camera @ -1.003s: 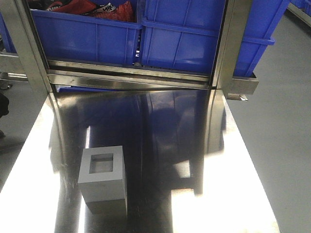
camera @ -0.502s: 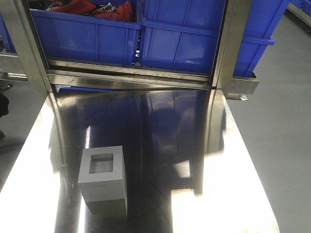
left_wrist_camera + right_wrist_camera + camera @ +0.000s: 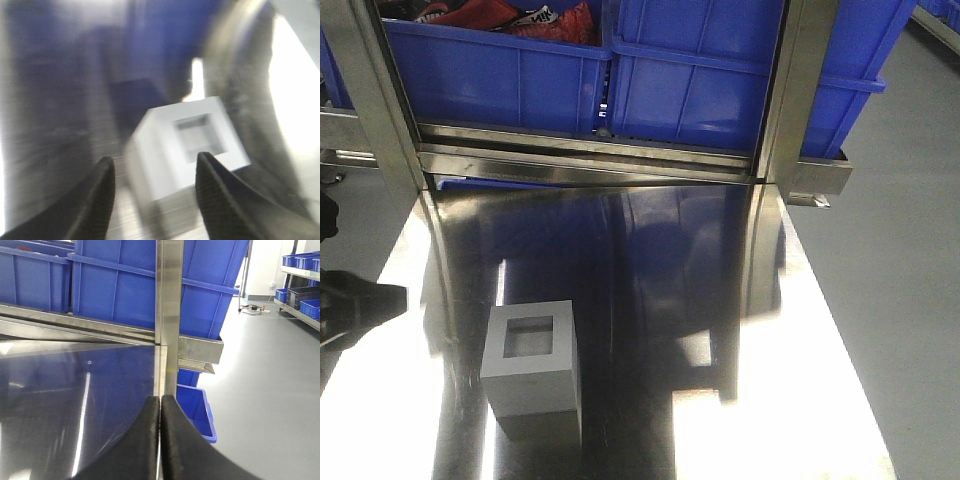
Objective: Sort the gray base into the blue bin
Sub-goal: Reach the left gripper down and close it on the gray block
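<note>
Gray base [image 3: 532,385] seemingly ungripped; wrist view: left end effector [image 3: 153,159] spread

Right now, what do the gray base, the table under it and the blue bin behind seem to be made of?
The gray base looks like matte plastic or a painted block: even gray, no glare. The table looks like polished stainless steel, mirroring the blue above. The blue bin looks like glossy moulded plastic: ribbed walls, thick rim.

One gray base [image 3: 530,365], two blue bins [image 3: 490,85] [image 3: 690,90] on one rack [image 3: 790,100]
</note>
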